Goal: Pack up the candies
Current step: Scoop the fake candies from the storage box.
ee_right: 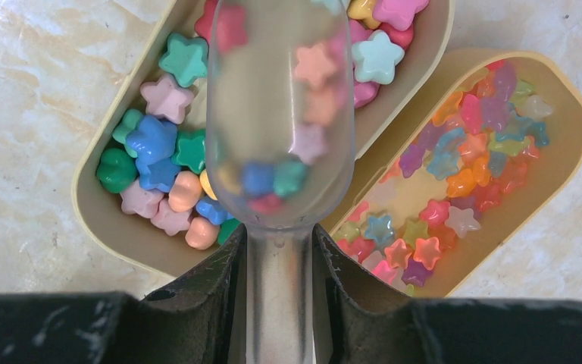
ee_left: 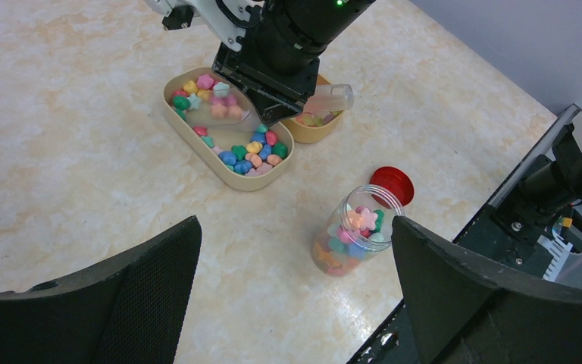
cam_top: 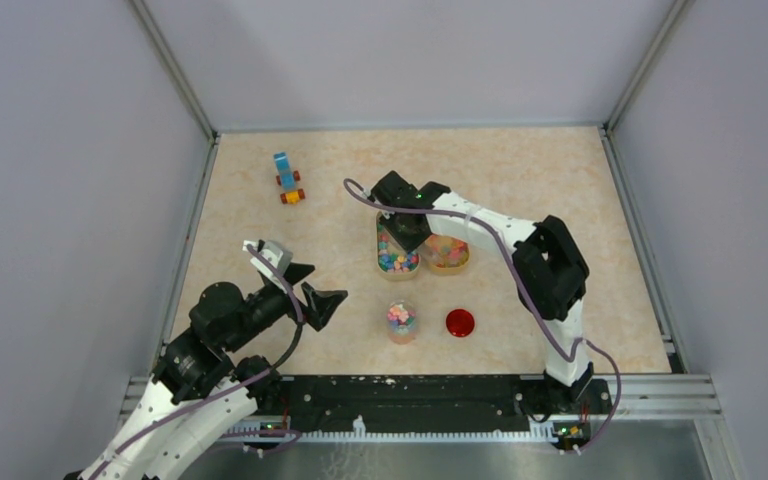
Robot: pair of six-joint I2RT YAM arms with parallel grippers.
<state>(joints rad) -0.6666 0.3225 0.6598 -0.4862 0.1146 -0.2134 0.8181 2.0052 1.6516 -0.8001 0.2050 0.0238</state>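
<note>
**Asker:** What sits furthest left?

**Describer:** One left gripper (cam_top: pixel 312 288), black, hovering over the pale marbled table (cam_top: pixel 520 180). Its two fingers are spread wide and grasp nothing. Behind it, towards the back, stands one toy block vehicle (cam_top: pixel 287 178), blue with orange parts.

**Asker:** And in the middle?

**Describer:** Two beige oval trays lie touching side by side. The left tray (ee_right: pixel 83 212) holds matt, pastel candies (ee_right: pixel 155 144), stars and rounded heart-like pieces in pink, blue, green, peach and yellow. There are too many to count. The right tray (ee_right: pixel 576 129) holds glossy, see-through stars in orange, pink, purple and blue.

**Asker:** Is anything above them?

**Describer:** One right gripper (ee_right: pixel 279 280), black, is clenched on the handle of one clear plastic scoop (ee_right: pixel 276 114). The rounded bowl of the scoop is over the left tray. Candies show blurred through it, and I cannot tell whether they lie inside it or beneath it.

**Asker:** What is nearer the arms?

**Describer:** One clear jar (cam_top: pixel 401 322) stands upright and open in front of the left tray, partly filled with mixed candies. Just right of it, apart from it, one round red lid (cam_top: pixel 459 322) lies flat on the table.
</note>
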